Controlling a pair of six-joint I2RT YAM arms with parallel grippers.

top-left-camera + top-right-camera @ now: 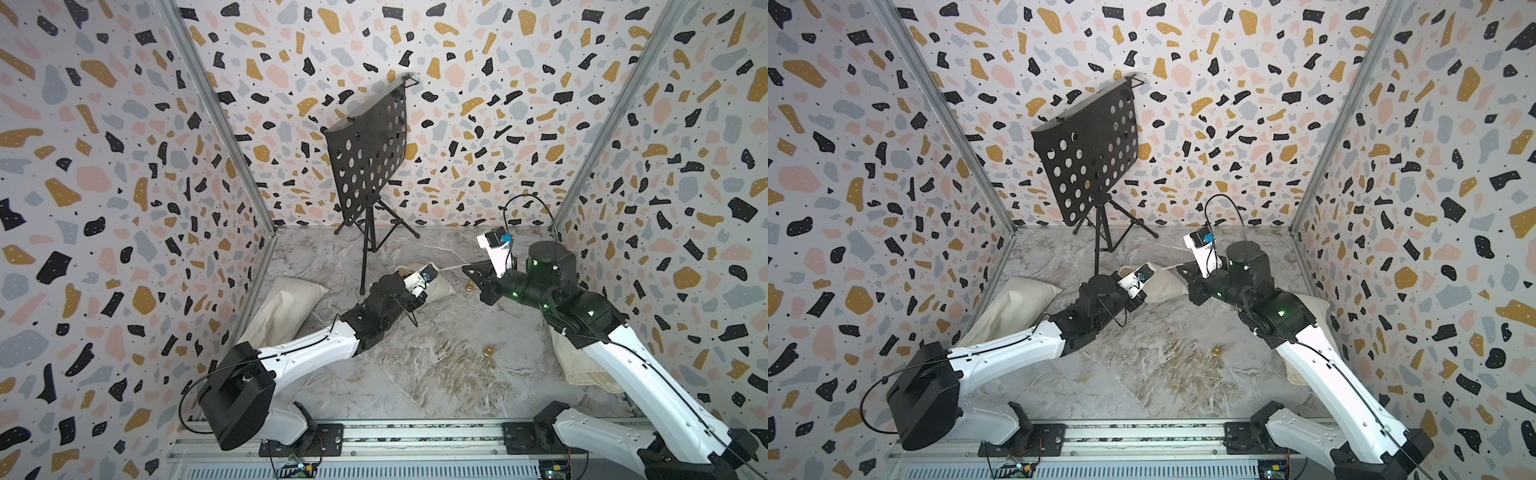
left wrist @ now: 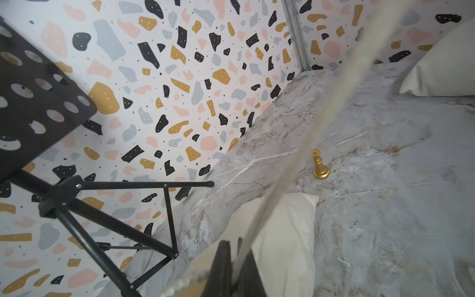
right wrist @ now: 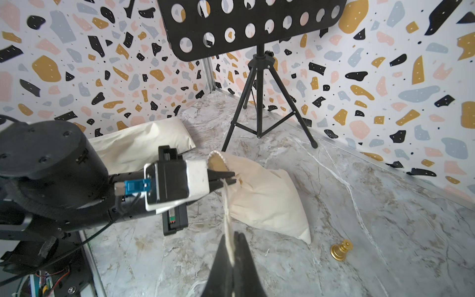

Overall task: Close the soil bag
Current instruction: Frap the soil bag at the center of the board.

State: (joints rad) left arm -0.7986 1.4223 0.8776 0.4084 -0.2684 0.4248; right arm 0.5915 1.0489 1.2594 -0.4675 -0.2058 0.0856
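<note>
- Near the foot of the music stand (image 3: 259, 90), on the marble floor (image 3: 385, 218), the soil bag (image 3: 267, 203) lies on its side. Its mouth (image 3: 217, 164) gapes open and brown soil shows inside.
- My left gripper (image 3: 231, 179) is pinched together at the hem, just where the drawstring (image 3: 226, 213) comes out of its channel. On the left wrist camera the cord runs between the black fingers (image 2: 221, 262).
- My right gripper (image 3: 233, 237) is clamped on the same cord further along, so the string spans straight between my two arms.
- I judge the cloth soft and limp, so it should gather readily once the cord draws through the hem.
- The soil makes the belly heavy and slumped. That weight should anchor the sack a little, but smooth marble may let the whole thing slide if I pull without bracing it.
- The cord is thin and looks woven, so I doubt it is slippery. It could still creep out of a shallow pinch, and I want it seated well into the pads.
- The hem beside the cord's exit is the place to brace, and the cord itself is the thing to pull. I would keep off the belly, since squeezing there could push soil out of the open mouth.
- A gold chess piece (image 3: 340, 249) stands near the bag's far corner. Another cream sack (image 3: 144, 141) lies against the wall, apart from it.
</note>
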